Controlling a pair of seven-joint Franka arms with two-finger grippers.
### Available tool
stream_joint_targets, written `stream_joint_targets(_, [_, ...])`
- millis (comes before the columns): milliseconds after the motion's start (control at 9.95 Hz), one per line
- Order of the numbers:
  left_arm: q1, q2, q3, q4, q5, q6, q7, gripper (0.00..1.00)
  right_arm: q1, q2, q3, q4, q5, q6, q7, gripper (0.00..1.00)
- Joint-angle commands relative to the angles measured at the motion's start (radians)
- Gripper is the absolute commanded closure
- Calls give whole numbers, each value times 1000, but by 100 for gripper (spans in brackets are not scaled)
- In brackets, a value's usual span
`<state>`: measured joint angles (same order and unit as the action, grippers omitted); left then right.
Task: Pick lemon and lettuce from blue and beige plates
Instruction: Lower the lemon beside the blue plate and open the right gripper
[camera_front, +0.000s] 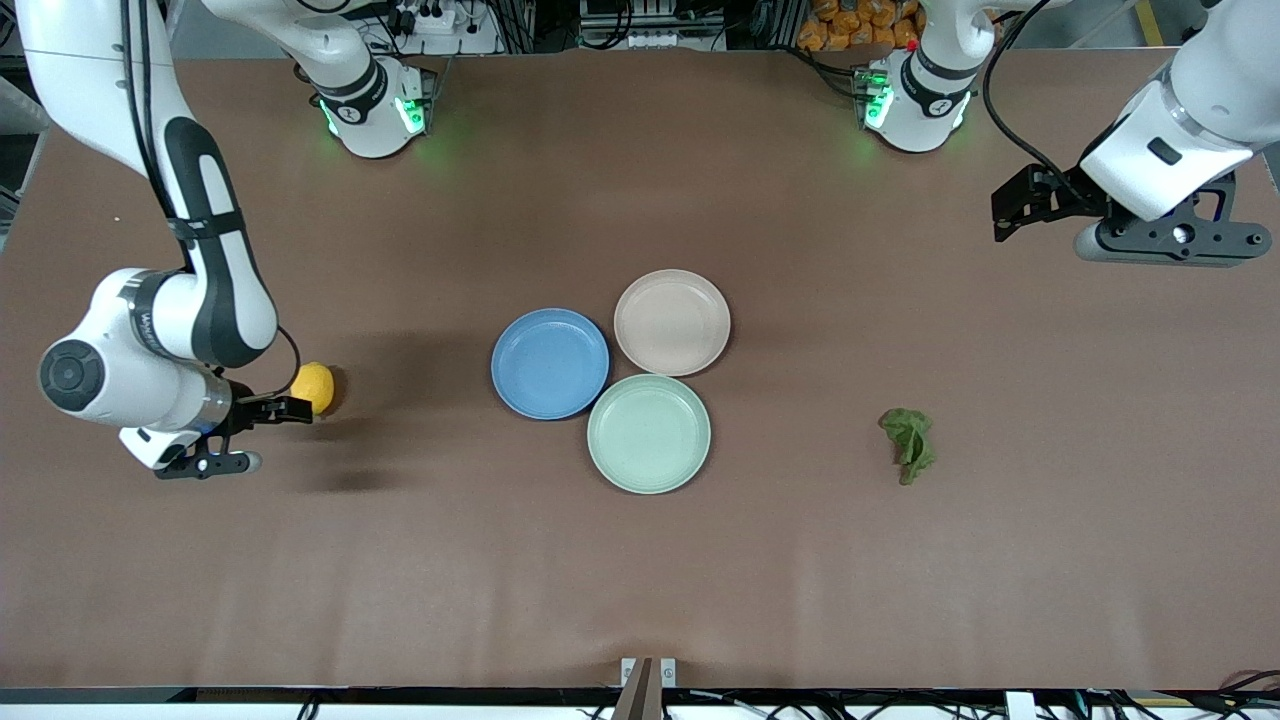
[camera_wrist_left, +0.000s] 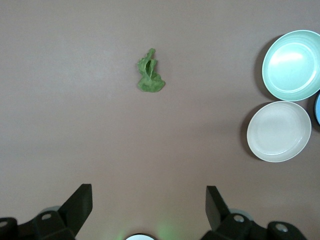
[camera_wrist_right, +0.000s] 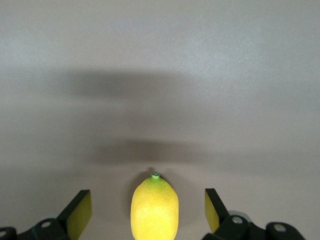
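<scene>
**Both hands open; lemon and lettuce on the bare worktop, plates empty**

Right hand (camera_front: 290, 409): low over the worktop (camera_front: 640, 560) toward the right arm's end. Fingers (camera_wrist_right: 80, 212) spread wide, gripping nothing. The lemon (camera_front: 313, 387) sits between the two fingers in the right wrist view, its green-tipped end pointing away from the hand; clear gaps show on both sides, so no contact. The lemon rests on the worktop, well apart from the plates.

Left hand (camera_front: 1010, 208): raised over the worktop toward the left arm's end, well apart from everything on it. Fingers (camera_wrist_left: 80, 202) wide apart, nothing between them. The lettuce (camera_front: 909, 443) lies on the worktop ahead of this hand in the left wrist view (camera_wrist_left: 150, 72), well clear of the fingertips, a crumpled dark green piece.

Plates: blue plate (camera_front: 550, 363), beige plate (camera_front: 672, 322) and mint-green plate (camera_front: 649, 433) cluster mid-worktop, rims touching or nearly so. All three are empty. The mint-green one is nearest the front camera, the beige one farthest. The lettuce lies between this cluster and the left arm's end; the lemon lies between the cluster and the right arm's end.
</scene>
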<state>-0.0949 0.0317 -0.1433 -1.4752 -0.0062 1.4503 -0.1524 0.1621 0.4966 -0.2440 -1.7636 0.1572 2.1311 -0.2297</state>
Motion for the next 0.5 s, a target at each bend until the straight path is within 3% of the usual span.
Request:
stream_joint_targets(0, [6,13,1,32,-23,-25,27,0,-7,-45,-8,12,12,-31,-2,0])
stream_joint_targets(402, [9,-1,7,21,-11,-15,30,0,-33,-139,12,-48,8,-20,1,0])
